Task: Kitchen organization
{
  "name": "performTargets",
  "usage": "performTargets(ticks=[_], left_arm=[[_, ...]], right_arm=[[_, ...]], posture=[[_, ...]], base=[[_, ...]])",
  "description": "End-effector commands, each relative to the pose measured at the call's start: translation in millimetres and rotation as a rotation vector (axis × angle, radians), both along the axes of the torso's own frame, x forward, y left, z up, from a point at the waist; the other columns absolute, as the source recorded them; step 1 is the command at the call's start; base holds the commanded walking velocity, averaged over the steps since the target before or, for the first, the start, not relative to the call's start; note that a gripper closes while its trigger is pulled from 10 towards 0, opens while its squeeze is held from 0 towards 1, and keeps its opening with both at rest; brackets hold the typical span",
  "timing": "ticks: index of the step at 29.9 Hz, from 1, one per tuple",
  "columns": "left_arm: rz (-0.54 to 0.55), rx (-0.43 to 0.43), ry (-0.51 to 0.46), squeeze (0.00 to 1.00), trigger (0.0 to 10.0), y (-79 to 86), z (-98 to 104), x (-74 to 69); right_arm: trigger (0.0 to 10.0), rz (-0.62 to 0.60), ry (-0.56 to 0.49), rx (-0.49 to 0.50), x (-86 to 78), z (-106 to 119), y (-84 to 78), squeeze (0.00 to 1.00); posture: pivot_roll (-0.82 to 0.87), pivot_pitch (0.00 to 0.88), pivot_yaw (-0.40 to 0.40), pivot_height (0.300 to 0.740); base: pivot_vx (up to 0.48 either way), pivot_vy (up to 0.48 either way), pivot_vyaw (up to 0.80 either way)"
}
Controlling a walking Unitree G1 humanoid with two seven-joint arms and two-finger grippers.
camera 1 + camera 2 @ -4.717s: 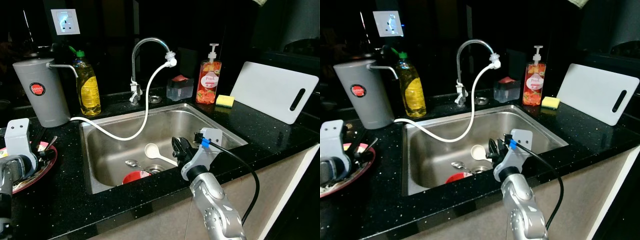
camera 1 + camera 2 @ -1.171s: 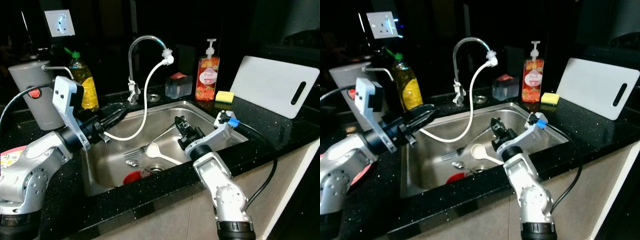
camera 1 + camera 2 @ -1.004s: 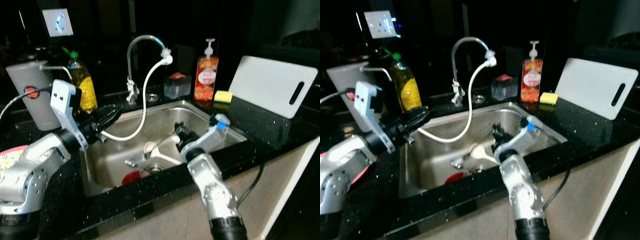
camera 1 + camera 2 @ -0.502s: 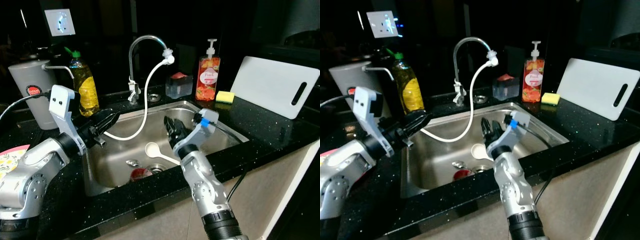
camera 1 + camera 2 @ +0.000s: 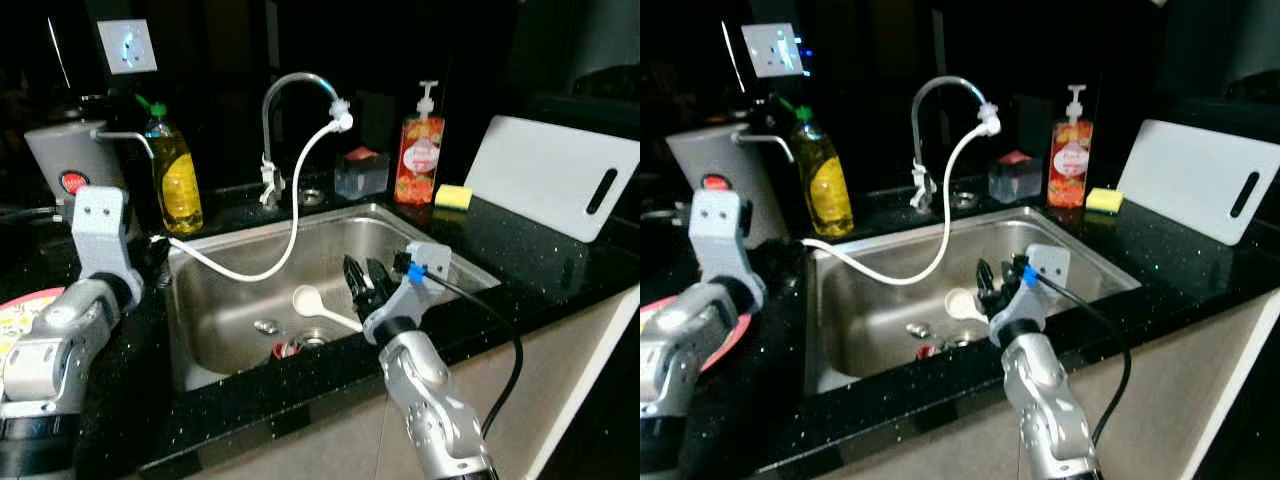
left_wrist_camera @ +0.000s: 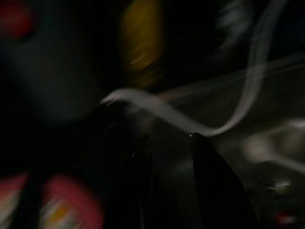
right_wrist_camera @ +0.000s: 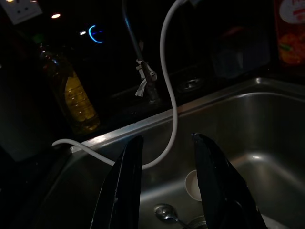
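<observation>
With the sink (image 5: 455,262) as my mark, my left gripper (image 6: 167,191) has pulled back from its left rim to the counter, fingers apart, my right gripper (image 7: 167,191) hangs empty and parted above the white spoon (image 5: 306,298) still lying by the drain, so nothing is collected yet.

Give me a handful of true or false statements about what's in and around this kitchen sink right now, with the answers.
1. A white hose runs from the faucet down across the sink. True.
2. The white ladle lies on the counter beside the sponge. False: it lies inside the sink.
3. The right hand hangs open over the sink, holding nothing. True.
4. The cutting board lies flat in the basin. False: it leans at the counter's right end.
5. The yellow sponge sits beside the soap dispenser. True.
</observation>
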State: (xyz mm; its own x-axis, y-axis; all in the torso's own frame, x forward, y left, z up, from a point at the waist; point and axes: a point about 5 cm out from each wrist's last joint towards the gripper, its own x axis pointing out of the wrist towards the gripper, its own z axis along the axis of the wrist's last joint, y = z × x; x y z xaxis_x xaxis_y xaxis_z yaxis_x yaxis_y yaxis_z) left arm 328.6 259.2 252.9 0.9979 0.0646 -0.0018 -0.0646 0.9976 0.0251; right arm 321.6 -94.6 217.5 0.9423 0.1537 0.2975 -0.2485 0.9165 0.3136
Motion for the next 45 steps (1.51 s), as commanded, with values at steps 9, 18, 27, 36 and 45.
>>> performTargets(ticks=[9,18,27,36,45], left_arm=[[0.289,0.015,0.180,0.00,10.0,52.1,-9,-6.7],[0.322,-0.026,0.305,0.00,10.0,62.0,-19,-9.3],[0.276,-0.157,0.331,0.00,10.0,65.0,-28,-2.1],[0.206,-0.229,0.338,0.00,10.0,58.7,-36,4.3],[0.241,-0.230,0.360,0.00,10.0,64.4,-43,2.2]], right_arm=[[10.0,-0.003,-0.003,-0.025,2.9,9,6.6,0.00],[10.0,0.030,0.012,-0.004,-3.8,6,12.8,0.00],[10.0,0.002,0.001,0.005,0.2,9,7.4,0.00],[10.0,0.005,-0.010,0.003,-1.2,12,7.2,0.00],[10.0,0.003,-0.007,0.008,-1.0,12,7.3,0.00]], posture=[[0.00,0.000,0.044,0.740],[0.02,0.003,0.062,0.740],[0.01,0.000,0.071,0.740],[0.00,0.000,0.067,0.740],[0.01,0.000,0.065,0.740]], base=[[0.000,0.000,0.00],[0.000,0.000,0.00],[0.000,0.000,0.00],[0.000,0.000,0.00],[0.000,0.000,0.00]])
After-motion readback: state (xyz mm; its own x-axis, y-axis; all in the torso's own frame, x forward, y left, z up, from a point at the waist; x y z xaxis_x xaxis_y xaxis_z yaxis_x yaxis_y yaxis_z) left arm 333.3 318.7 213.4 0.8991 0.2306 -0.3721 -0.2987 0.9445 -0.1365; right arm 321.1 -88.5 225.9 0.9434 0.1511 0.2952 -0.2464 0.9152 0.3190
